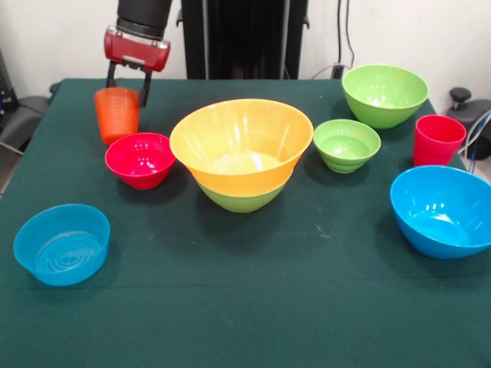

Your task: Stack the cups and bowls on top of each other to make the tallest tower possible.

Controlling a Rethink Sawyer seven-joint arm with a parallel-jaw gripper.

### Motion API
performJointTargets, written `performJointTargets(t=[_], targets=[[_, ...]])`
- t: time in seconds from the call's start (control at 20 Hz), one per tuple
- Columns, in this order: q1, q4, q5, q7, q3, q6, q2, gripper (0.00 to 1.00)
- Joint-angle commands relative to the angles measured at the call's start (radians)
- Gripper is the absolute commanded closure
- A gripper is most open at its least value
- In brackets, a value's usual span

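Observation:
My gripper (128,88) hangs at the table's far left, its fingers on either side of the rim of the orange cup (116,116), and looks shut on it. The cup is upright, at or just above the cloth, behind the small red bowl (140,159). In the middle, the very wide orange bowl (238,138) sits nested on a big green bowl (242,199). That is the only stack. The small green bowl (347,144), the other big green bowl (384,93), the red cup (438,139), the big blue bowl (443,211) and the small blue bowl (63,244) stand apart. The yellow cup is out of view.
The table (253,307) is covered in dark green cloth. The robot's black pedestal (245,38) stands behind the far edge. A black chair (19,115) is past the left edge. Cables and a black knob (464,100) are past the right edge.

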Motion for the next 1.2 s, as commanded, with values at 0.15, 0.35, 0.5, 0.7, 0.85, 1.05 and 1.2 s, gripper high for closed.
performJointTargets(t=[0.15,0.35,0.5,0.7,0.85,1.05,1.2], targets=[[-0.043,-0.113,-0.065,0.044,0.163,-0.230,0.025,0.00],[-0.043,-0.123,-0.122,0.101,0.191,-0.193,0.006,0.00],[-0.045,-0.130,-0.126,0.102,0.190,-0.192,0.007,0.00],[-0.054,-0.134,-0.166,0.135,0.215,-0.126,-0.004,0.00],[-0.078,-0.126,-0.294,0.199,0.307,0.062,-0.049,0.00],[-0.109,-0.104,-0.316,0.171,0.354,0.148,-0.070,0.00],[-0.109,-0.106,-0.289,0.131,0.329,0.122,-0.060,0.00]])
